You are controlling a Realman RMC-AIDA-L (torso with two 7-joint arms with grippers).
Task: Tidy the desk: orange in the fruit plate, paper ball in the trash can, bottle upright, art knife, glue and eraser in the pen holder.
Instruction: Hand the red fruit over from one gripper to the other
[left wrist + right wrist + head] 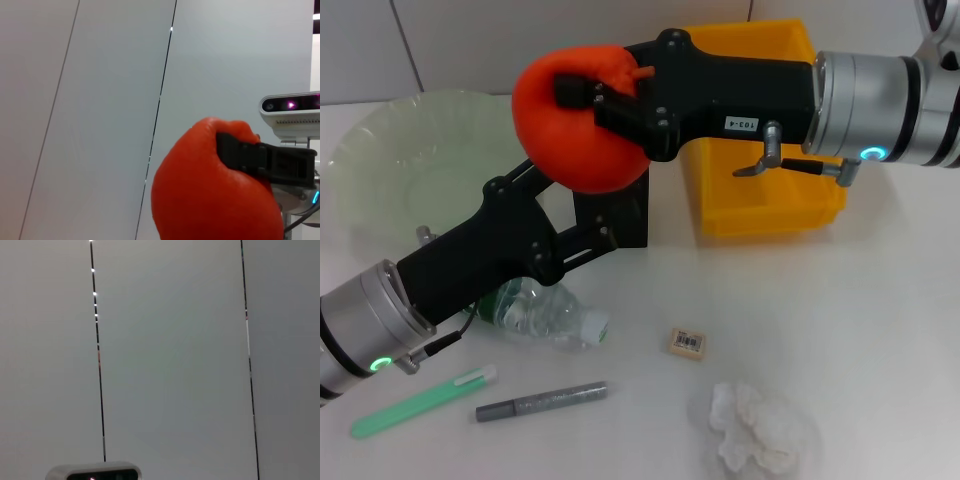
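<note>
Orange gripped aloft by right hand, left hand's grip unclear; best lowered gently over plate.

A lab-like test desk: plain white tabletop against pale panelled walls (thin dark seams).
</note>
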